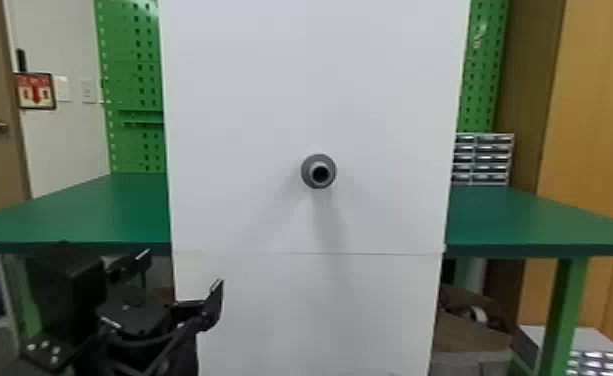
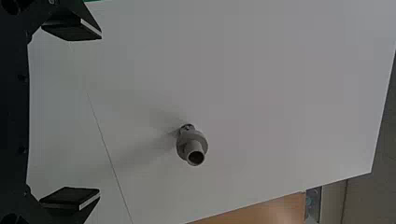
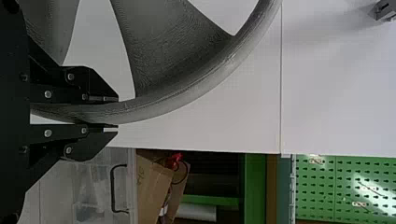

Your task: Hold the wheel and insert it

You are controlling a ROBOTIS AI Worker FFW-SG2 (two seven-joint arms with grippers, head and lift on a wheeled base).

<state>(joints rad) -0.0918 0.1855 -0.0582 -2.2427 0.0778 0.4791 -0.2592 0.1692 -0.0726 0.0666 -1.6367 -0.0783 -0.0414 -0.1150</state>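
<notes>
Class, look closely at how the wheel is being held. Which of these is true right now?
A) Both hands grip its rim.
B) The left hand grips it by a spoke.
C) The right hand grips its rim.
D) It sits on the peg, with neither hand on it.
C: the right hand has its two fingers closed on either side of the wheel's rim.

gray wheel [image 3: 198, 91] in right end effector [image 3: 117, 113]

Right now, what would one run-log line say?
right gripper: shut on wheel | left gripper: open, empty | grey peg on white panel: bare | wheel: not inserted
</notes>
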